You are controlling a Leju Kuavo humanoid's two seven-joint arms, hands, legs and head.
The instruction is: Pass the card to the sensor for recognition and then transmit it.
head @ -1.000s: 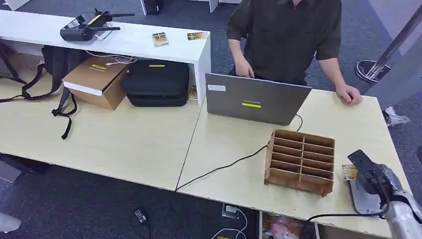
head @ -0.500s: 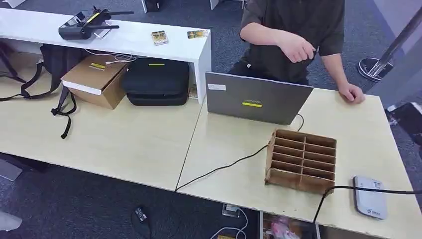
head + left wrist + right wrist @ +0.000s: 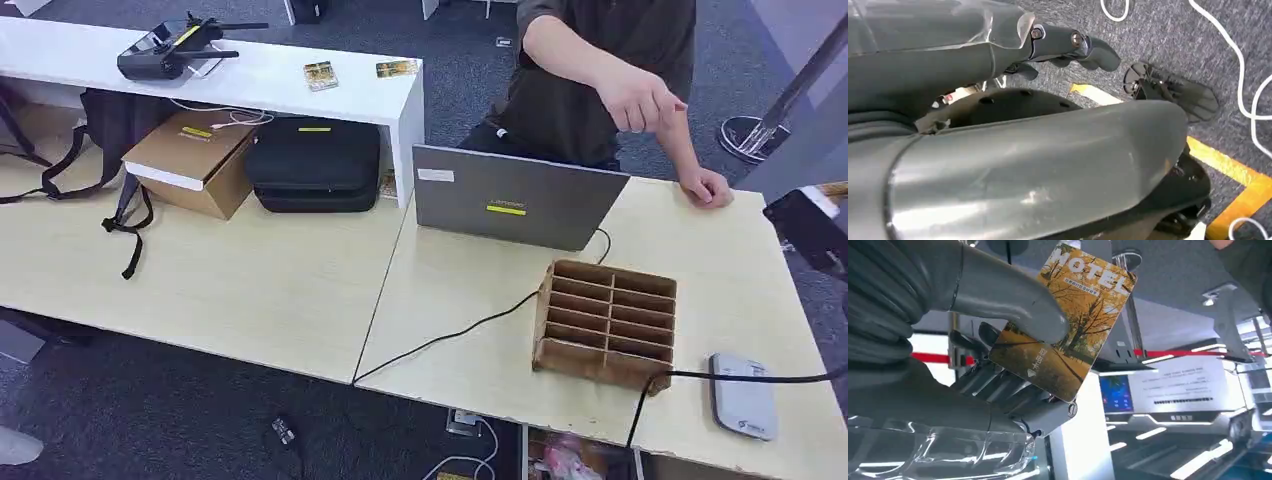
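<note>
Above the pale wooden bench [image 3: 250, 290], the person's outstretched hand [image 3: 640, 100] waits left of the robot's right hand [image 3: 998, 370], which pinches the autumn-printed motel card [image 3: 1063, 322] between thumb and fingers; a loose handover could drop it. Left hand [image 3: 1068, 47] hangs slack, holding nothing.

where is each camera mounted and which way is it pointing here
Head view: high on the robot, looking down at the desk, sensor and a person; right hand at the edge.
Left wrist view: behind the left hand, facing carpet.
Right wrist view: behind the right hand, facing up; thumb pins the card.
Shared: head and right wrist views show the right hand.
</note>
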